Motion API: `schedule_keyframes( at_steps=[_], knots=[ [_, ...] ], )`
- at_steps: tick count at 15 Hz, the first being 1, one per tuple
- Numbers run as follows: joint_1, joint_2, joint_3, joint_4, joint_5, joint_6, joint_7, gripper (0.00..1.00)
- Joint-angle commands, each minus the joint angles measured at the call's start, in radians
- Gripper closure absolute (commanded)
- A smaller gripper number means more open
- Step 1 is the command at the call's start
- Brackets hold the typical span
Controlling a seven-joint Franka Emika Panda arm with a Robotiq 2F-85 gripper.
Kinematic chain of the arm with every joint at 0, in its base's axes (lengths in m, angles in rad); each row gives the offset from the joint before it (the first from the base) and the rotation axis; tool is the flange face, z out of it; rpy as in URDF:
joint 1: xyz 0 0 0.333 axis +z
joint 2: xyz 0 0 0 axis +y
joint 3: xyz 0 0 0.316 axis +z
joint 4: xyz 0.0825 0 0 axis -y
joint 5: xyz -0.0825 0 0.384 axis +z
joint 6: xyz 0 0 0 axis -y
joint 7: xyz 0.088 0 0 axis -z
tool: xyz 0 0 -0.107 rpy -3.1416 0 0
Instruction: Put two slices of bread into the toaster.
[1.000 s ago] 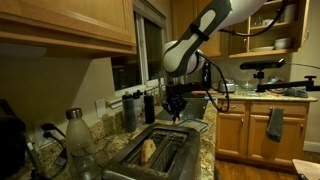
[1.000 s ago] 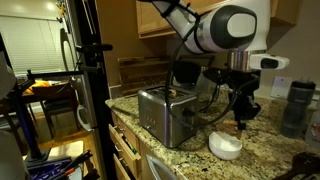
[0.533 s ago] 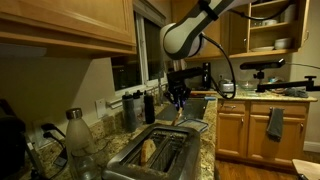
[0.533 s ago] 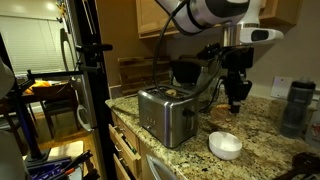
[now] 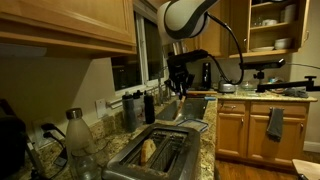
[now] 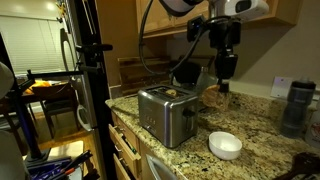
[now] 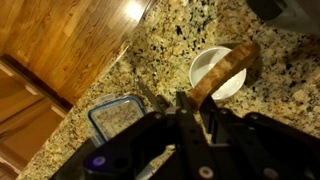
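Tan slice of bread (image 6: 212, 97) hangs pinched in the gripper (image 6: 222, 88).

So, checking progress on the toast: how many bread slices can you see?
2. One slice stands in the toaster; the other slice hangs from the shut pincer above the counter. More may be hidden.

1 tan slice (image 5: 148, 150) stands in the silver toaster (image 6: 163, 120); the 2nd slice (image 6: 214, 97) hangs clamped in the pincer (image 6: 221, 87).
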Motion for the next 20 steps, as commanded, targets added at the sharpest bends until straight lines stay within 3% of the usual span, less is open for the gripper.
schedule_keyframes(
  at_steps=[1,9,20],
  knots=[
    [0.007,-0.081,0.033,-0.026,-0.039,-0.084,0.075,0.90],
    [0.017,-0.136,0.110,-0.016,-0.008,-0.215,0.173,0.89],
    [0.049,-0.150,0.174,0.001,0.080,-0.284,0.254,0.90]
  ],
)
